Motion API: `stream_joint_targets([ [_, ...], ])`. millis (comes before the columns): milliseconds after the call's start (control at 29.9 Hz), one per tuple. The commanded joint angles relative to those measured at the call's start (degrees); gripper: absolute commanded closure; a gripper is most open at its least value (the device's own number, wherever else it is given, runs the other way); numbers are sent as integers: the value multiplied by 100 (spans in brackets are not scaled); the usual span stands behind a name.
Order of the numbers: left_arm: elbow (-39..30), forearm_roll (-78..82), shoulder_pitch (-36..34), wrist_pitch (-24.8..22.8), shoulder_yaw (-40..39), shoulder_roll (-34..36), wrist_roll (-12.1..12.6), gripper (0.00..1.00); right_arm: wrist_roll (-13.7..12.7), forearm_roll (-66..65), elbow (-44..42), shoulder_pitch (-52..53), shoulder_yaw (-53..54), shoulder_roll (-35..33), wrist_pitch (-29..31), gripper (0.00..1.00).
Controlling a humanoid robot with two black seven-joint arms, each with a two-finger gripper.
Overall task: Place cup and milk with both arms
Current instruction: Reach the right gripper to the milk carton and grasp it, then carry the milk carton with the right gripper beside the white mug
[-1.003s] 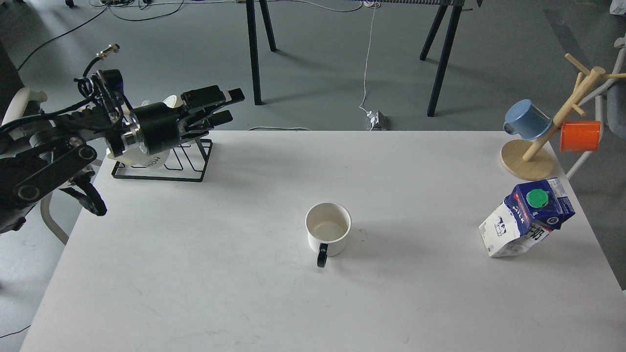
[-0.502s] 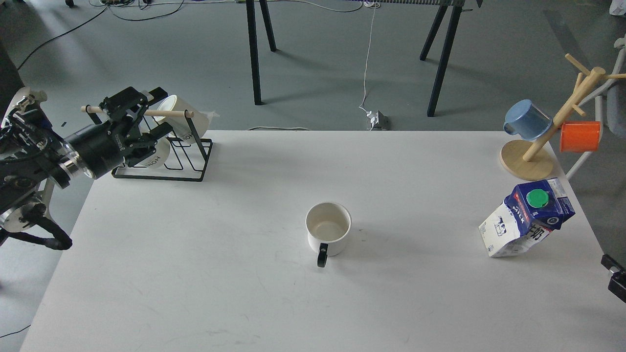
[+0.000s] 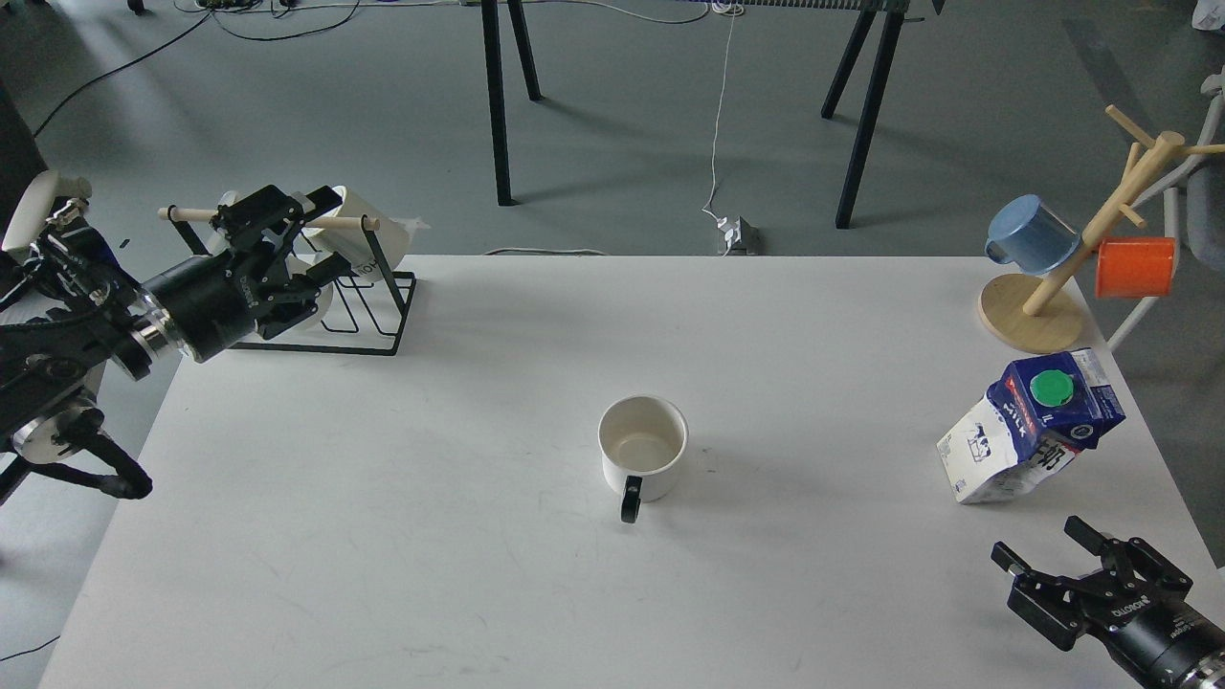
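The cup (image 3: 642, 450), a cream-white mug with a black handle turned toward me, stands upright in the middle of the white table (image 3: 431, 574). The milk carton (image 3: 1029, 426), blue and white with a green cap, stands near the table's right edge. My left gripper (image 3: 325, 234) is open and empty at the far left, in front of the wire rack and far from the cup. My right gripper (image 3: 1043, 543) is open and empty at the front right corner, just in front of the milk carton and apart from it.
A black wire rack (image 3: 368, 321) with a wooden rod and cream mugs stands at the back left corner. A wooden mug tree (image 3: 1029, 321) with a blue cup (image 3: 1032, 234) and an orange cup (image 3: 1135, 267) stands at the back right, behind the milk.
My left arm drew back to the left from over the rack and now sits lower. My right gripper came into view at the front right corner. Cup and milk have not moved.
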Motion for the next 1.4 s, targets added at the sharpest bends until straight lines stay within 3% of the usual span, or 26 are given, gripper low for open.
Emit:
stream_joint_targets([
  [0,-3,28,1,0,0,9,0,6,0,-34,-1,101,7,10,0,1],
  [1070,-21,28,168,0,0,53,0,6,57,-16,-405,1191,192,282,0,1],
  [1204,-21,28,186,0,9,53,0,6,57,-25,-397,1227,191,396,0,10],
  [1371,-21,28,274,0,9,44,0,6,40,-33,-370,1209,192,405,0,47],
])
